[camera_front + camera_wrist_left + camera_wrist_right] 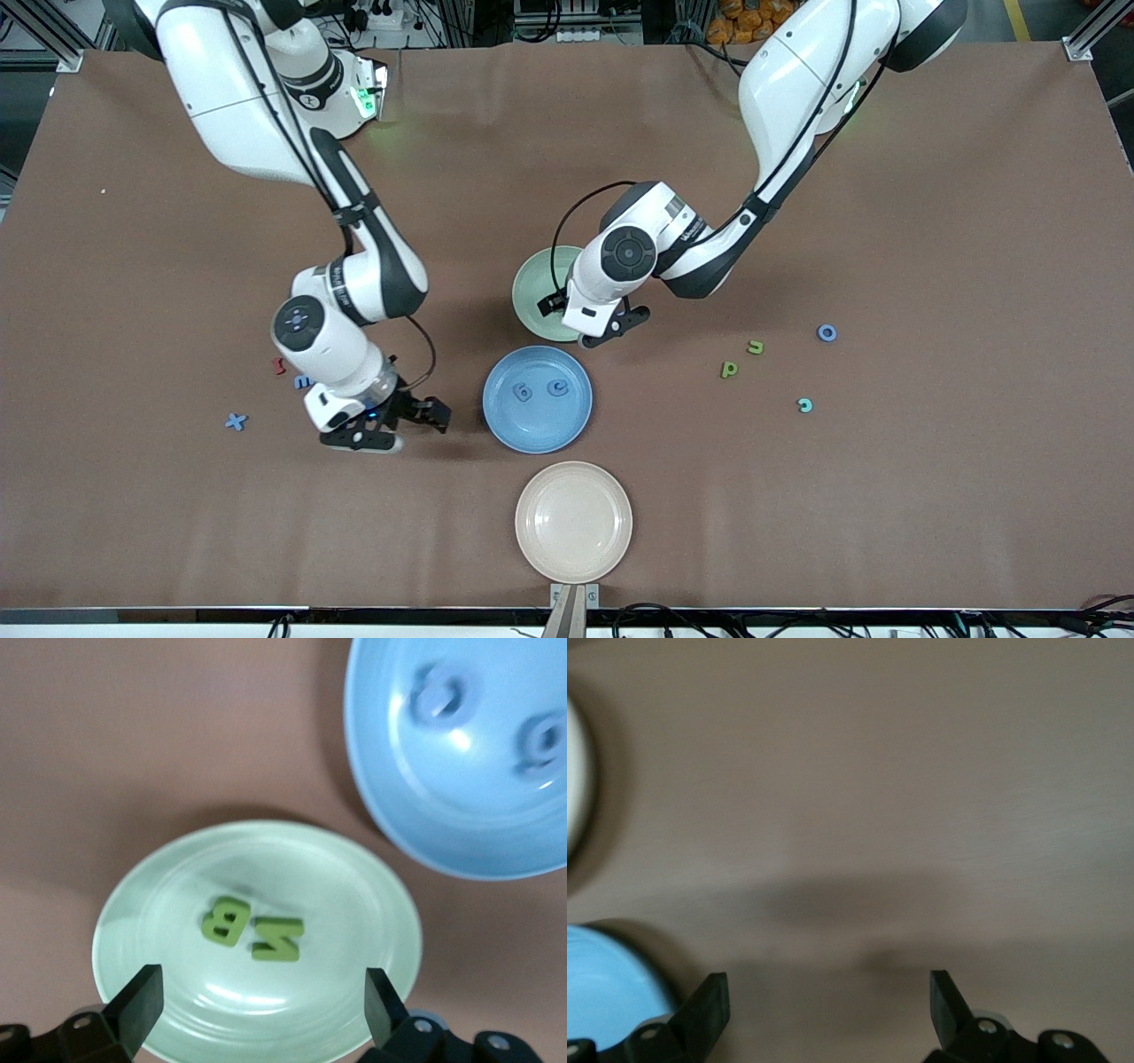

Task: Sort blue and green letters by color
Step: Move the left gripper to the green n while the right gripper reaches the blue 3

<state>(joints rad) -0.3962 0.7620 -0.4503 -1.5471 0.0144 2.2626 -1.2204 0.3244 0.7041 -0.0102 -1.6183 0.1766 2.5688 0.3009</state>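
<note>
My left gripper (586, 321) hangs open and empty over the pale green plate (530, 285). In the left wrist view its fingers (135, 999) frame that plate (354, 895), which holds a green B (225, 920) and a second green letter (277, 938). The blue plate (537, 436) holds two blue letters (523, 391) (558, 387). My right gripper (403, 425) is open and empty over bare table beside the blue plate. A blue X (236, 422) and another blue letter (303, 382) lie near the right arm. A green p (728, 369), a green n (755, 347) and a blue o (826, 332) lie toward the left arm's end.
An empty beige plate (574, 521) sits nearest the front camera. A dark red letter (278, 365) lies beside the blue letter near the right arm. A teal letter (804, 405) lies near the green p. The right wrist view shows the blue plate's edge (602, 983).
</note>
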